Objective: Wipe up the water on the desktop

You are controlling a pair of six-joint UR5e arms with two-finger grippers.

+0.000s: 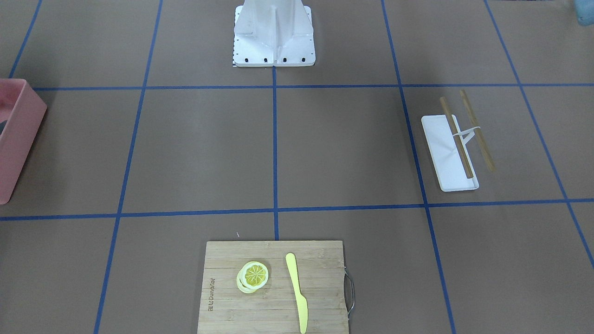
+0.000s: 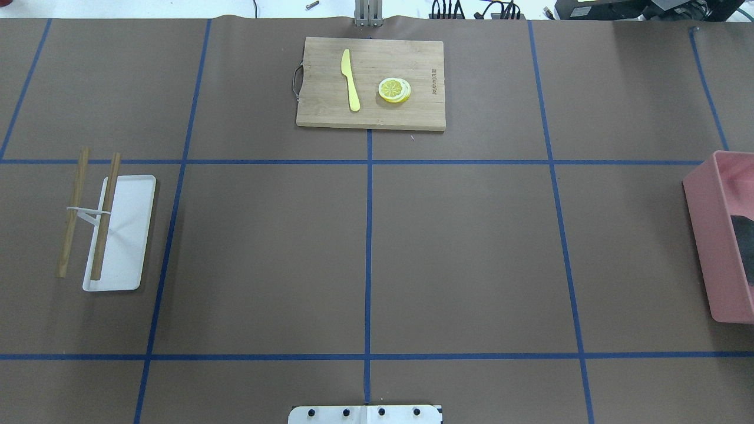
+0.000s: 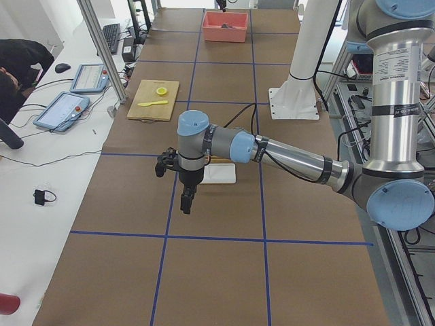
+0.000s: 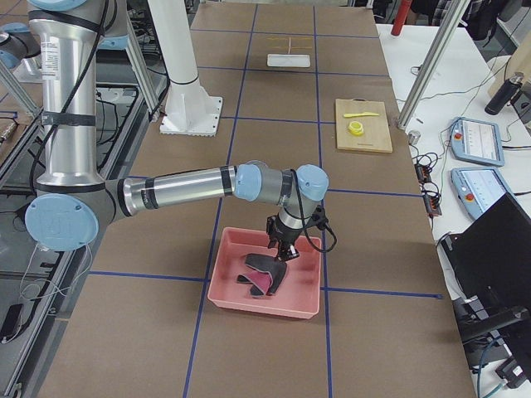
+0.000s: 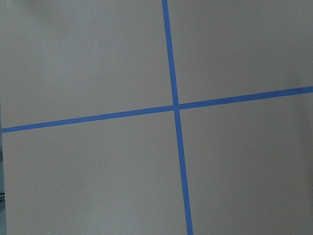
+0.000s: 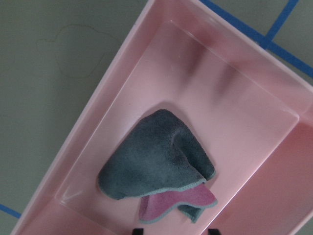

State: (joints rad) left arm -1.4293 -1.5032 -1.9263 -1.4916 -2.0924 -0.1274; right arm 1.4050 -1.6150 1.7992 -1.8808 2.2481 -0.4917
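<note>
The brown desktop [image 2: 459, 253] with blue tape lines fills the overhead view. A faint wet outline [image 6: 73, 51] shows on it beside the pink bin [image 6: 122, 98]. A grey-teal and pink cloth [image 6: 156, 166] lies crumpled in the bin. My right gripper [image 6: 176, 231] hangs just above the cloth [image 4: 261, 274]; its fingertips stand apart at the wrist view's bottom edge, with nothing between them. In the exterior right view the right gripper [image 4: 280, 247] is over the bin. My left gripper [image 3: 185, 202] hovers above the desktop near the white tray [image 3: 219, 173]; I cannot tell whether it is open or shut.
A bamboo cutting board [image 2: 371, 112] with lemon slices [image 2: 394, 90] and a yellow knife [image 2: 350, 79] sits at the far middle. The white tray [image 2: 126, 235] with two wooden sticks [image 2: 106, 215] is on the left. The pink bin [image 2: 710, 235] is at the right edge.
</note>
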